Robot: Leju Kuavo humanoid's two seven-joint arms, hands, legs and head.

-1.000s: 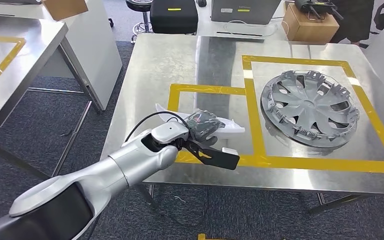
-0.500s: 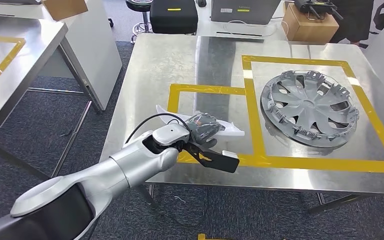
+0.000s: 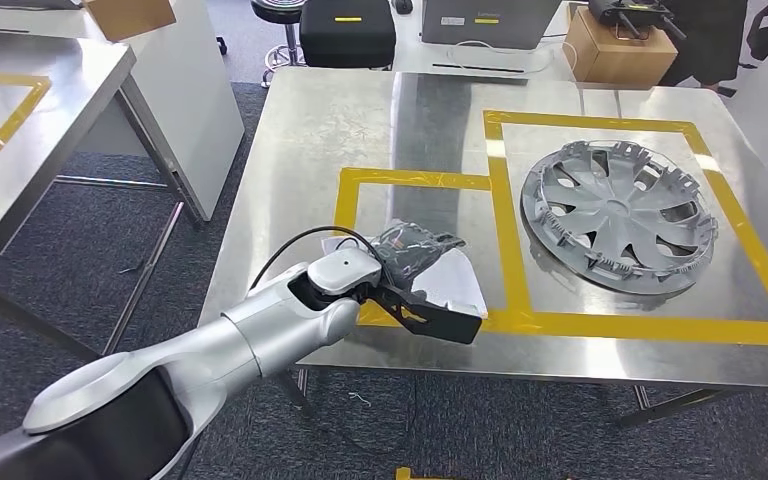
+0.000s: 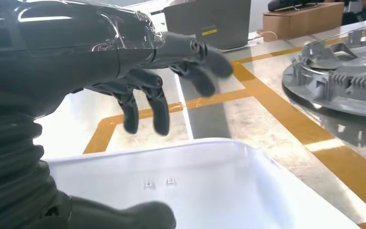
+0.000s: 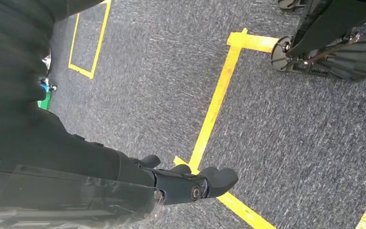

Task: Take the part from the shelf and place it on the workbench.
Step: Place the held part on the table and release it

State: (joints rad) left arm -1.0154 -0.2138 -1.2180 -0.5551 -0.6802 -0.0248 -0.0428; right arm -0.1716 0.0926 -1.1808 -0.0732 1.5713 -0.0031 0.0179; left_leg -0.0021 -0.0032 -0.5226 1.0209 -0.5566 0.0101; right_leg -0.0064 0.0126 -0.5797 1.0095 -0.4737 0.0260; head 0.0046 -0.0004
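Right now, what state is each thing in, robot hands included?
white part: lying flat on the workbench, inside the small taped square
wheel cover: lying inside the large taped square
left robot hand: fingers spread above the white part, not gripping it
right robot hand: hanging over the carpet, holding nothing

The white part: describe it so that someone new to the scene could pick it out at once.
On the steel workbench, find the smaller yellow-taped square, left of the big one. The white part lies flat in it, under the left hand. It is a thin white plastic piece, unlike the round grey wheel cover next to it.
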